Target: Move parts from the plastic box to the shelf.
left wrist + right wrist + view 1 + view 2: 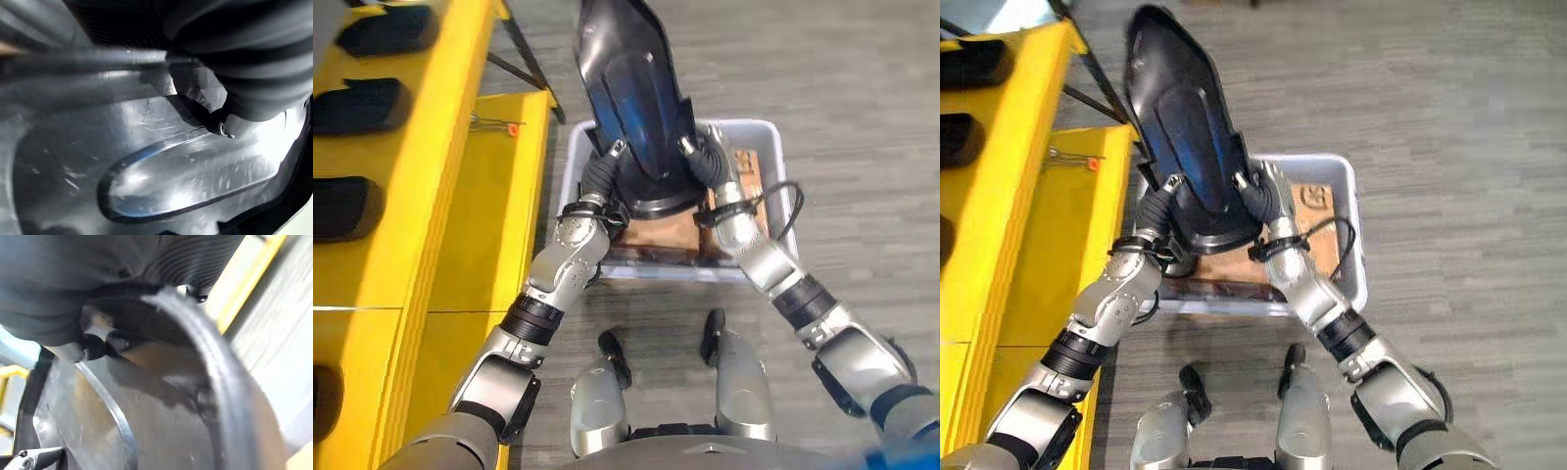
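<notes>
the left hand (607,168) sits against one long edge of the black part (636,108), and the right hand (707,164) against the opposite edge. both show mostly as dark ribbed covers pressed to the rim. the fingers of each are tucked behind or under the part, so i cannot tell how far they are curled or whether they wrap the rim or just press flat on it. in the left wrist view a thumb tip (222,128) seems to rest on the glossy inner face; the right wrist view shows the part's curved rim (215,362) running past the cover.

the part is a big moulded shell, shiny black with a blue sheen and an oval raised panel down its middle. it is held up between the two hands, tilted, its narrow end pointing to about 12 o'clock and its broad end low, over the grey plastic box (766,137). cardboard (656,235) lies in the bottom of the box.

it looks stiff and fairly light for its bulk, but slick and awkward: the gloss gives little friction, and squeezing from the sides alone could let it slide down. the rims are the sensible place to hold, one hand each side near the broad end, where the edge gives something to hook.

the yellow shelf (460,176) stands at about 9 o'clock, with other dark parts (357,108) already on it.
</notes>
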